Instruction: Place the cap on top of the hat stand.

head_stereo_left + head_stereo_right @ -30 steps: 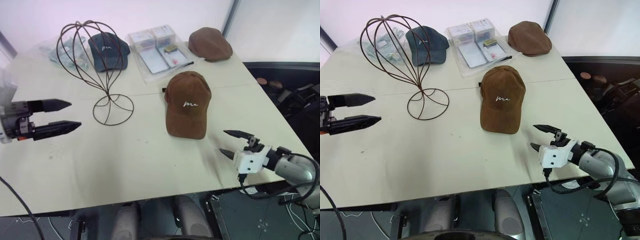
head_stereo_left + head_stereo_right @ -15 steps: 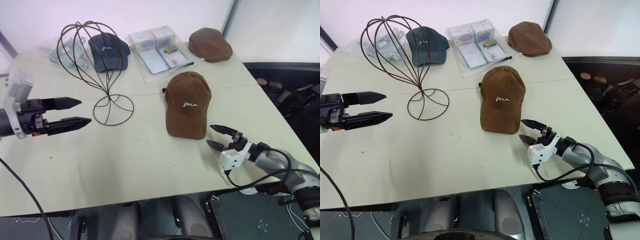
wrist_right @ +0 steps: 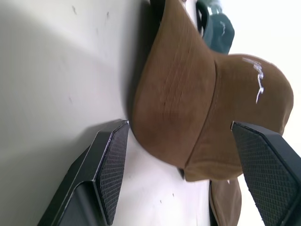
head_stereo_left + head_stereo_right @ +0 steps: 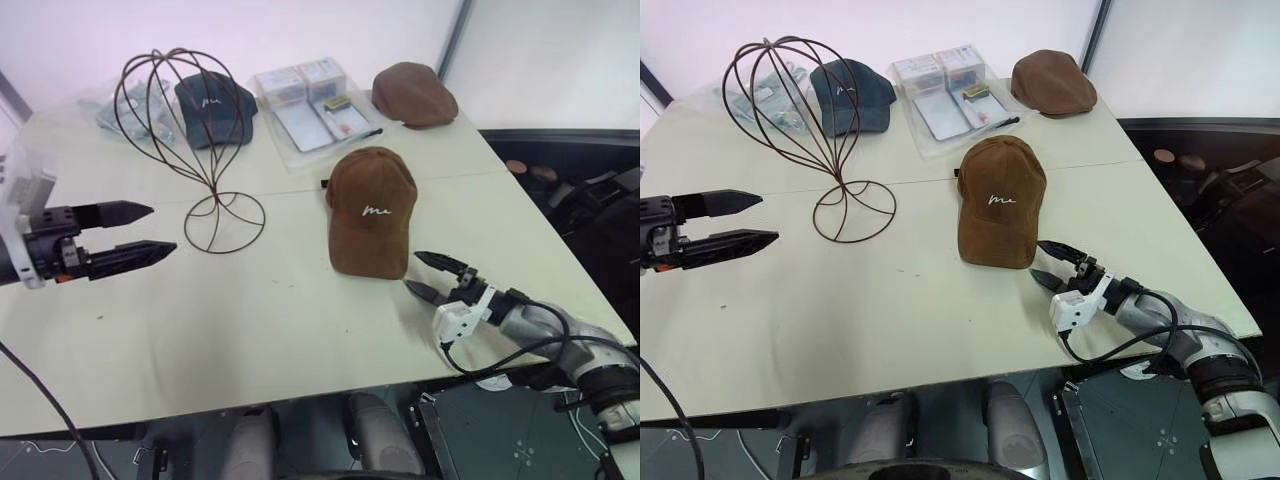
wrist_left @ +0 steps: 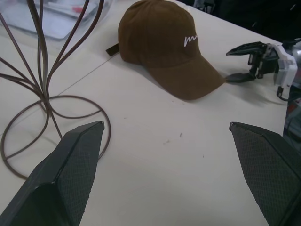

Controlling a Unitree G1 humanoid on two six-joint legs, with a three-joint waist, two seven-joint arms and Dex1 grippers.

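Pale cream table [image 4: 250, 330], matte, with a seam line running across it at mid-depth and a few small dark specks on the near half; white walls behind, and a dark floor with cables past the table's right edge. The cap [image 4: 371, 207], brown with white script, lies flat just right of table centre, brim toward the near edge. The hat stand [image 4: 190, 140] stands upright at about 10 o'clock from the cap, well apart from it, its round wire base on the table and its cage top bare. Along the far edge: a dark blue cap [image 4: 214, 105] just behind the stand, a clear plastic packet of cards [image 4: 315, 105] at 12 o'clock from the brown cap, and a plain brown flat cap [image 4: 413, 93] at 1 o'clock. Left gripper [image 4: 140, 232] hovers over the table's left side, jaws wide apart, holding nothing, at 9 o'clock from the stand's base. Right gripper [image 4: 425, 275] sits low at 5 o'clock from the cap, jaws partly open, tips just beside the brim edge; contact cannot be told. The near half of the table between the grippers is open, bare surface.
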